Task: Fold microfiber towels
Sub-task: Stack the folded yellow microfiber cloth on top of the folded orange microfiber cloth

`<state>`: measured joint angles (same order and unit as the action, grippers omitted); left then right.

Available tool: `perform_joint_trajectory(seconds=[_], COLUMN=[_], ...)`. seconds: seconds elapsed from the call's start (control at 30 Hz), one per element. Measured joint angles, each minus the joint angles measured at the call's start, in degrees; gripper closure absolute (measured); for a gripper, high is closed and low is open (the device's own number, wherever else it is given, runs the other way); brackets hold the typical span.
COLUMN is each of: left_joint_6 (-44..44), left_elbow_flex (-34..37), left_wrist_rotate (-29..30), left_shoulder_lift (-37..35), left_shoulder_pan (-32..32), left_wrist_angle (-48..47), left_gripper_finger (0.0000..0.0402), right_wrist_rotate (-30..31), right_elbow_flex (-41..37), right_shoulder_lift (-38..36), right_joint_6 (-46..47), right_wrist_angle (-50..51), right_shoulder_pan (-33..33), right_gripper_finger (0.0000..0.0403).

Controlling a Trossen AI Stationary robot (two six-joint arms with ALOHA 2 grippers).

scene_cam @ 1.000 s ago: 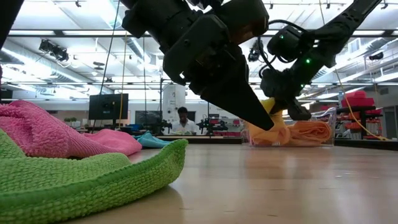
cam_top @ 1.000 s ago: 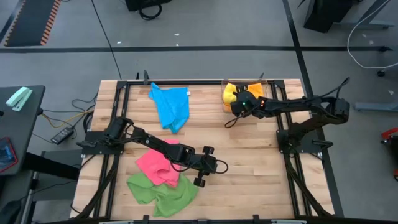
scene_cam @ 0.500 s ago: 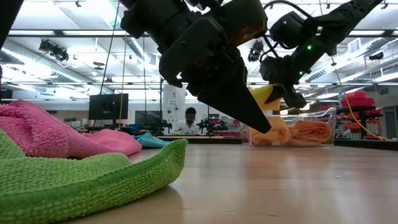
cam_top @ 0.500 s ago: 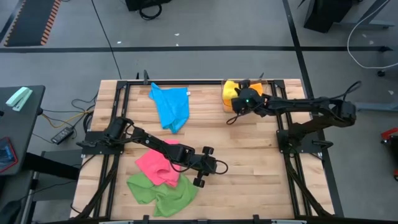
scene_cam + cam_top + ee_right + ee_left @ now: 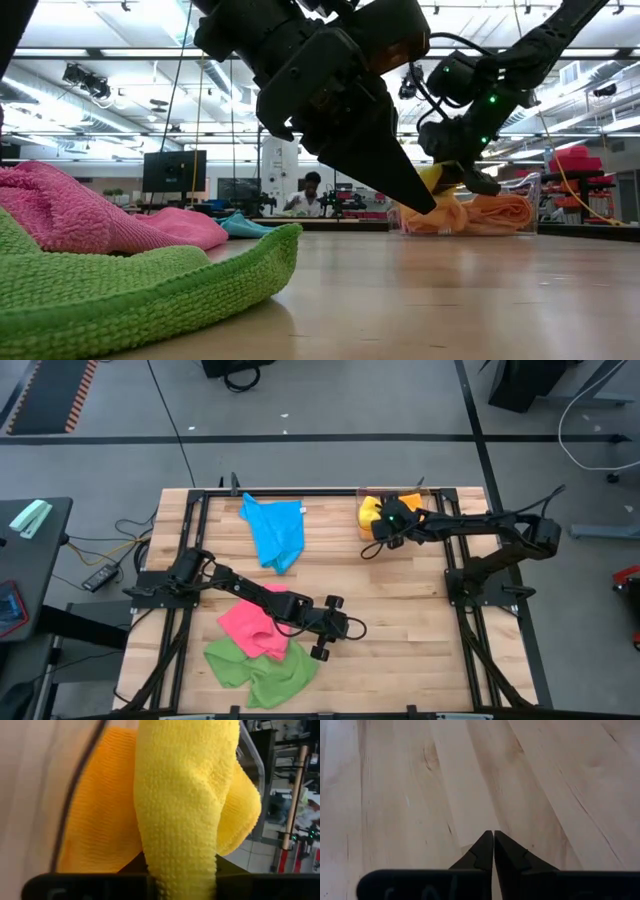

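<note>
Wooden slats of the table (image 5: pixel 400 620) carried 2 arms and 5 towels. Green towel (image 5: pixel 260 670) and pink towel (image 5: pixel 255 625) lay touching beside the left gripper (image 5: pixel 322 628), its jaws together on nothing. Blue towel (image 5: pixel 275 530) lay close to the pink one. Right gripper (image 5: pixel 383 528) clamped the yellow towel (image 5: pixel 180 795) over the orange towel (image 5: pixel 100 820) in the clear bin (image 5: pixel 530 190).

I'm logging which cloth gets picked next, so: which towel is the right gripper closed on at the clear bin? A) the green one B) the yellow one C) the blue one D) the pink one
B: the right wrist view shows the yellow towel pinched in the right gripper, hanging in front of the orange towel, while the high view puts that gripper at the bin.
</note>
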<state>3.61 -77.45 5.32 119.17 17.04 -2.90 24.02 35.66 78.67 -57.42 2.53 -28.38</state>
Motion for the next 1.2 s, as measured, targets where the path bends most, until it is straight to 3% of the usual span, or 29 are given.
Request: perform_joint_trajectory(seconds=[0.27,0.63,0.93,1.2], left_joint_6=[-0.01,-0.01,-0.03,-0.75], left_elbow_flex=[0.02,0.04,0.04,0.07], left_wrist_rotate=[0.0,0.0,0.0,0.0], left_shoulder_lift=[0.0,0.0,0.0,0.0], left_shoulder_pan=[0.0,0.0,0.0,0.18], left_wrist_angle=[0.0,0.0,0.0,-0.15], left_gripper_finger=[0.0382,0.038,0.0382,0.0387], right_wrist_rotate=[-1.53,-6.76,-6.6,-11.22], right_elbow_flex=[0.08,5.45,13.52,16.83], right_shoulder_lift=[-0.07,-0.07,-0.07,-0.08], right_joint_6=[-4.01,2.0,6.92,13.66], right_wrist_angle=[1.97,13.93,27.25,35.13], right_shoulder_pan=[0.0,-0.02,0.0,0.0], right_gripper_finger=[0.0296,0.0215,0.0208,0.0207])
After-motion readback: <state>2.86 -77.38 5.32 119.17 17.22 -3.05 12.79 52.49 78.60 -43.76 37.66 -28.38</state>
